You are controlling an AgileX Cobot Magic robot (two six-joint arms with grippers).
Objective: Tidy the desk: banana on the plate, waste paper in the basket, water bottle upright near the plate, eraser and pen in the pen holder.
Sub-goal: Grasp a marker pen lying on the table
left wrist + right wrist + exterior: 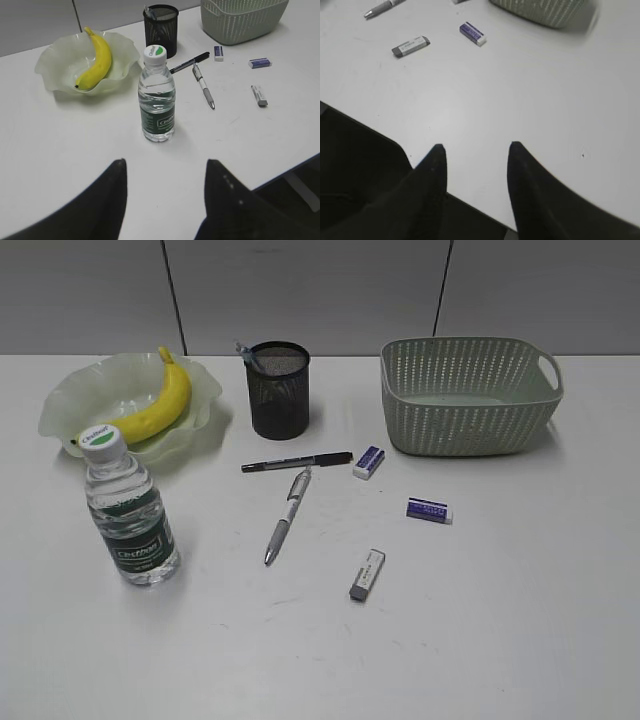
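While the banana (pixel 160 400) already sits in the plate (pixel 70 405) and the water bottle (pixel 128 510) stands upright just in front of it, the small stuff is what's left. Two pens, a black one (pixel 297 461) and a silver one (pixel 287 517), lie in a T near the pen holder (pixel 279 390). Three erasers are scattered on the bench (pixel 500 620): one (pixel 369 461) near the basket (pixel 468 392), a purple one (pixel 429 510), a grey one (pixel 367 574). Can't spot any waste paper, so maybe it's in the basket already.

Left claw (pixel 165 192) and right claw (pixel 476 172) are both open, holding nothing, hovering well above the bench.

Risks, I'd guess: the left arm clipping the bottle on its way to the pens, or thin pens slipping out of a pinch on a slick surface.
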